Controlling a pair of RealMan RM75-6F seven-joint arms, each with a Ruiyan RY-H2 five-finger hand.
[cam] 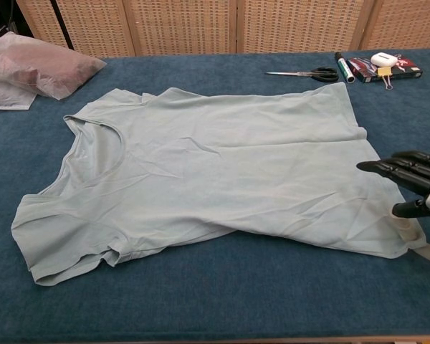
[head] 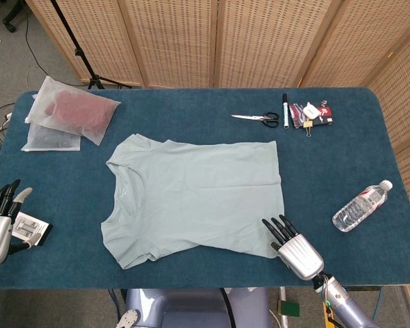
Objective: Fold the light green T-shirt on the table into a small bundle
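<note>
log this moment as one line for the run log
stage: fold not started | T-shirt: flat, unfolded | right hand: at hem corner nearest the robot, grip unclear | left hand: open, off shirt near table's left edge

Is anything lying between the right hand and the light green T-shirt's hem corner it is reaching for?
Nothing visible. The right hand sits at the near hem corner of the light green T-shirt, fingers over the fabric edge, with a water bottle on the table to its right.
</note>
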